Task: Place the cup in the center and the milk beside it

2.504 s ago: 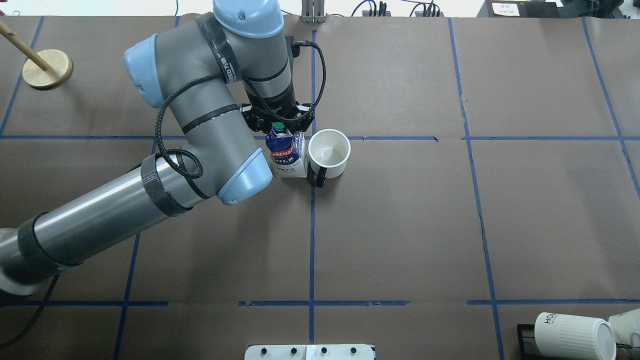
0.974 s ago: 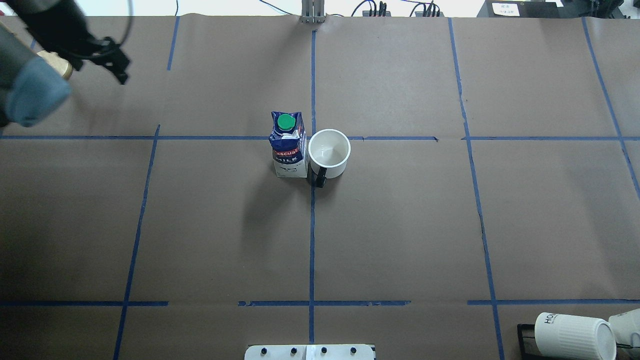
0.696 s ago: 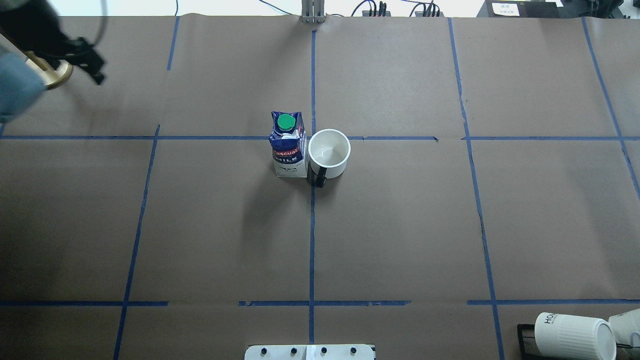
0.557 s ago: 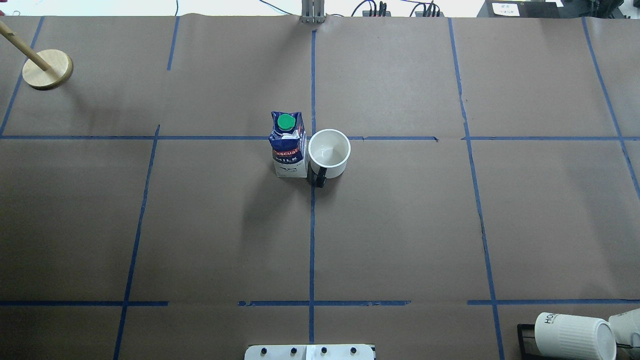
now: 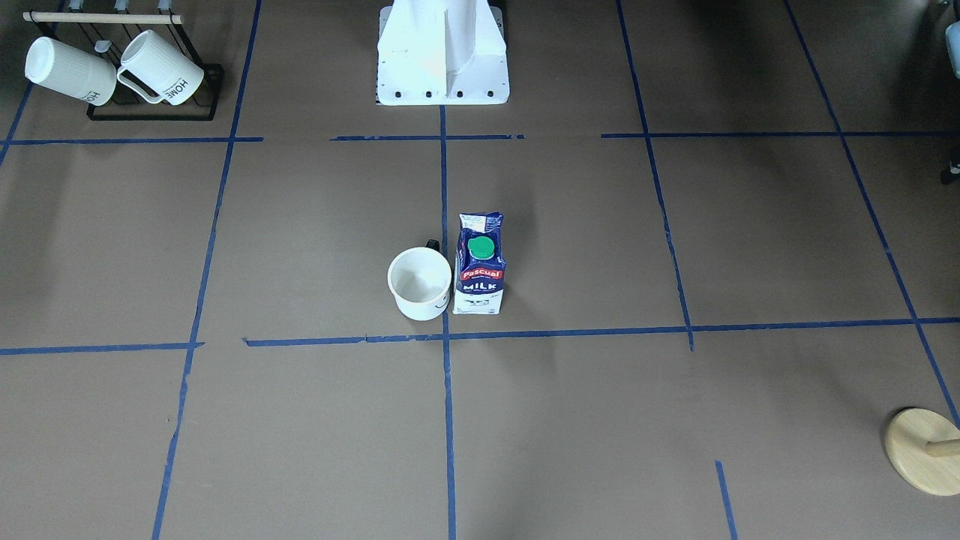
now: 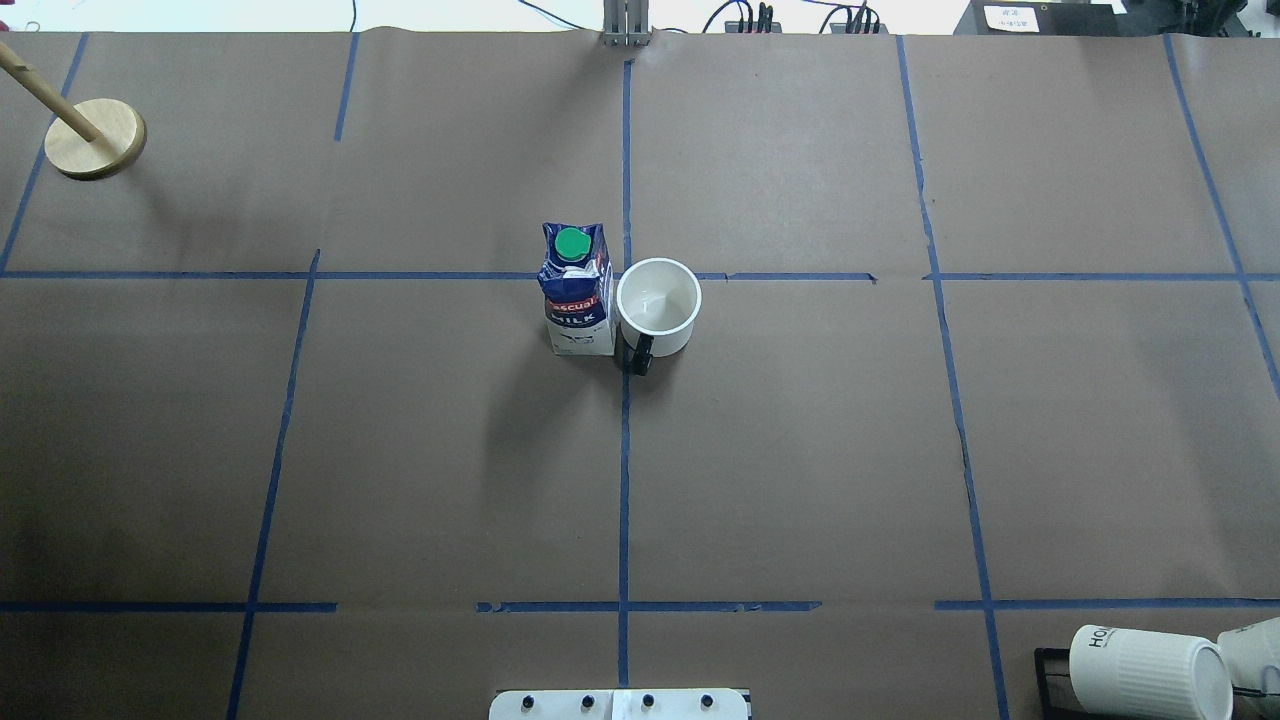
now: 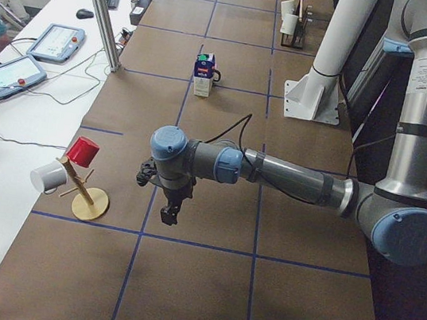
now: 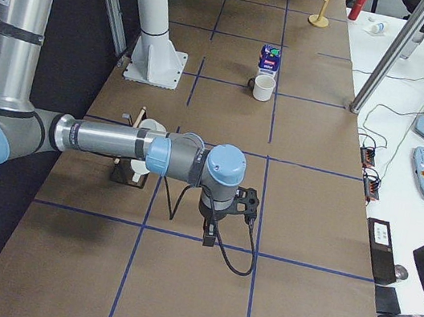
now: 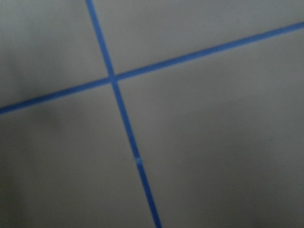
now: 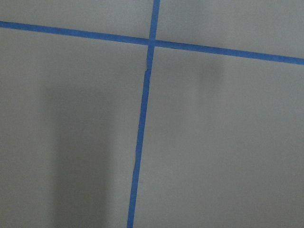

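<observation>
The cup (image 6: 658,305) and the milk (image 6: 577,300) stand upright side by side in the middle of the table (image 6: 800,450), each just on the far side of the center (image 6: 626,275). The milk is on the left of the long tape line and the cup on the right. They are so close that I cannot tell whether they touch. The cup's black handle points toward the robot's edge, and its mouth is up. The milk's green cap faces up.

Both arms are far from them. The left gripper (image 7: 166,216) hangs over the table's left end, near the wooden stand (image 7: 90,204), well apart from the milk. It points down over bare brown paper. The right gripper (image 8: 209,239) hangs over the right end, near the rack (image 8: 126,173) of ribbed mugs (image 5: 71,71), well apart from the cup. Each gripper shows only from the side camera at its own end, and its fingers stand wide open. Neither has anything I can see in it. The wrist cameras show only paper and crossing blue tape.
</observation>
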`<state>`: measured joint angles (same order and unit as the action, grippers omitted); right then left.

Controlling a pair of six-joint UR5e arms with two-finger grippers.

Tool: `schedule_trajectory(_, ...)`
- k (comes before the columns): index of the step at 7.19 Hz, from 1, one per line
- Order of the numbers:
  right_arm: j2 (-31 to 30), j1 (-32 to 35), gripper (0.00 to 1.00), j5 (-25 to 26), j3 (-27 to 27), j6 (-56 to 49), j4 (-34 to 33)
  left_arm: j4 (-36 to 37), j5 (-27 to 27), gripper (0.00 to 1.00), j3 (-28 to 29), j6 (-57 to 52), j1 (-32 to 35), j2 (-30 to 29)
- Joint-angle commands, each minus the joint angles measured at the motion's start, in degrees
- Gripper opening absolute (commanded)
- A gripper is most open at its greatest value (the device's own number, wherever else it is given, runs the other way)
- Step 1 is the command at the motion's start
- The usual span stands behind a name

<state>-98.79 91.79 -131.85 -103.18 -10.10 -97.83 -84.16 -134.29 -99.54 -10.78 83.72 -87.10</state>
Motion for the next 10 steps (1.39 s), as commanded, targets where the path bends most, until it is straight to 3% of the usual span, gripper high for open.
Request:
schedule_trajectory(1, -0.09, -0.04, 1.00, -0.07, 0.08, -0.09, 0.01, -1.45, 0.08, 1.00, -0.91, -0.03, 0.22, 1.06)
schedule_trajectory(3, -0.09, -0.04, 1.00, -0.07, 0.17, 0.00, 0.01, -1.36, -0.19, 1.00, 1.27, 0.24, 1.54, 1.14)
schedule_trajectory(10, 0.00, -1.00, 1.00, -0.16, -0.01, 0.08, 0.01, -0.83, 0.69, 1.00, 0.67, 0.33, 1.71, 3.43)
